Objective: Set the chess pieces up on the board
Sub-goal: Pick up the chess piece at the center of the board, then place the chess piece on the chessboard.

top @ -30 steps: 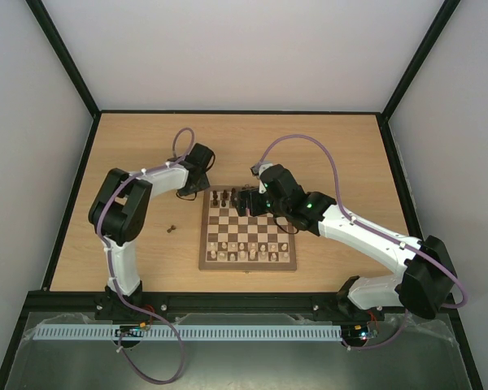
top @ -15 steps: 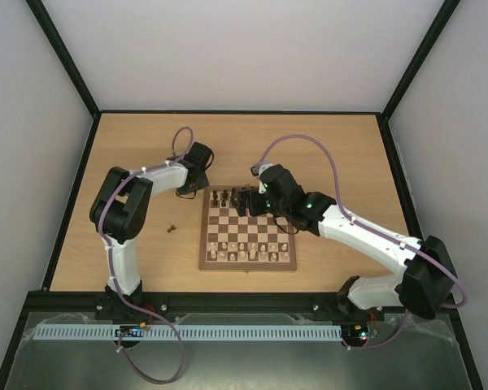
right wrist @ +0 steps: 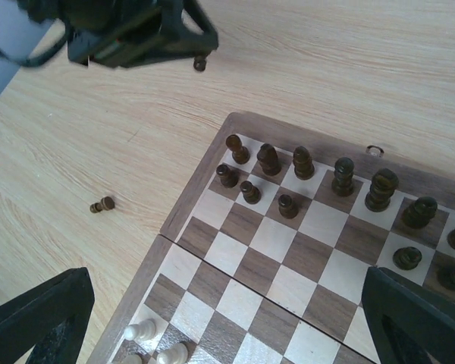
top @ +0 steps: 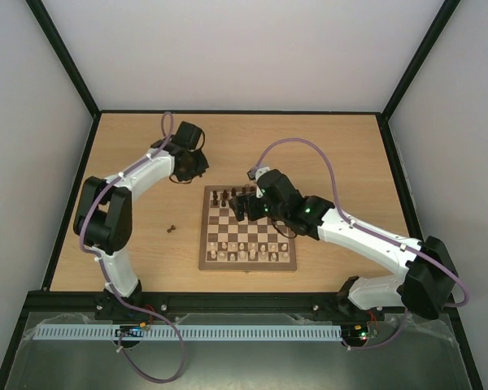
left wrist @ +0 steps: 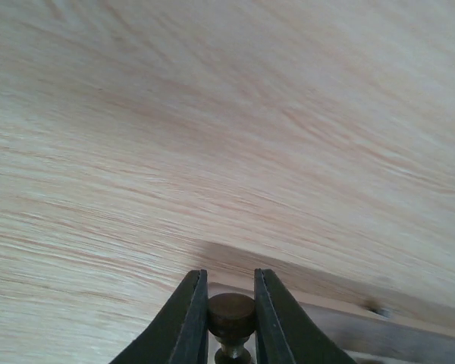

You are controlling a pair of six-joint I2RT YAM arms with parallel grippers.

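Nearest, pale pieces point(top: 244, 252) stand on the near rows of the board point(top: 248, 266). In the top view they are too small to count, and the right wrist view catches only three at its lower edge. Left of the board and apart from it, one loose piece point(right wrist: 102, 204), dark, lies on its side on the table point(top: 342, 146). The right gripper point(right wrist: 229, 315) hangs above the board's far half, its two fingers spread wide with nothing between them. Beyond it stand the dark pieces point(right wrist: 303, 162), twelve in the right wrist view. Seven tall ones line the far row and five small ones the row before it, three at the left end and two toward the right. Farthest, past the board's far left corner, the left gripper point(left wrist: 230, 287) is over bare table. Its two fingers are closed on the round head of one held piece point(left wrist: 231, 312), dark brown.
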